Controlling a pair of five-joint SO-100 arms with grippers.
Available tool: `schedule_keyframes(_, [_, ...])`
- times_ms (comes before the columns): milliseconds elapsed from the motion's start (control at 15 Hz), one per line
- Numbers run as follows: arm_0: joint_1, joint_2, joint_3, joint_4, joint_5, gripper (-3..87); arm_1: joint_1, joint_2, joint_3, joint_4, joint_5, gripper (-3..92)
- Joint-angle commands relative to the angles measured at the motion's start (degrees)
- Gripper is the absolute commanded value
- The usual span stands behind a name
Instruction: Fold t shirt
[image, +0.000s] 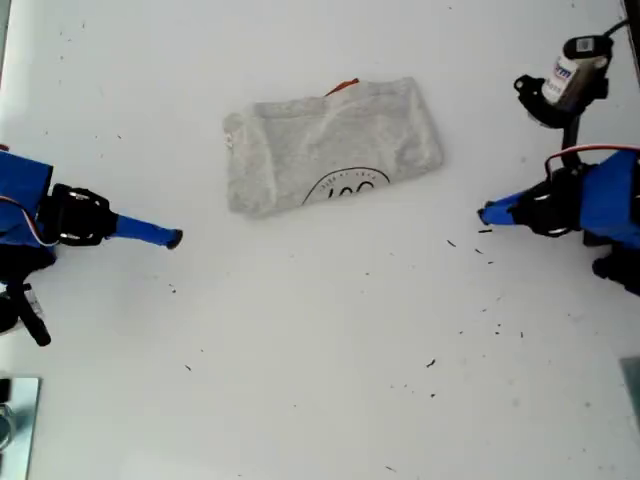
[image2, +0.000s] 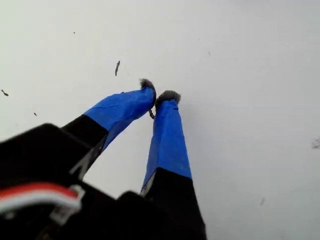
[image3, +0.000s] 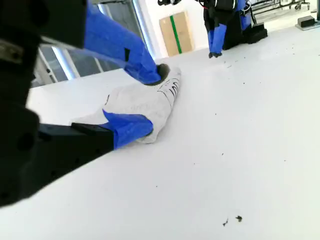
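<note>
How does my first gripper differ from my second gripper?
My first gripper has jaws shut, my second gripper jaws apart. The first stands at the exterior view's right, the second at its left. First faces bare table, second the t shirt. Both are blue and empty.

Bare white table (image: 320, 380) lies all around the folded t shirt (image: 330, 148). My first gripper (image2: 159, 96) and my second gripper (image3: 147, 102) sit well apart from it, only tiny dark specks (image: 431, 363) between.
</note>
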Motion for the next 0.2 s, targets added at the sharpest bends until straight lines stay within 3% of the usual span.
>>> schedule_keyframes(0, [0.5, 0.4, 0.4, 0.1, 0.3, 12.5, 0.2, 0.4, 3.4, 0.1, -1.2, 3.8])
schedule_keyframes(133, [0.5, 0.4, 0.4, 0.1, 0.3, 12.5, 0.2, 0.4, 3.4, 0.1, -1.2, 3.8])
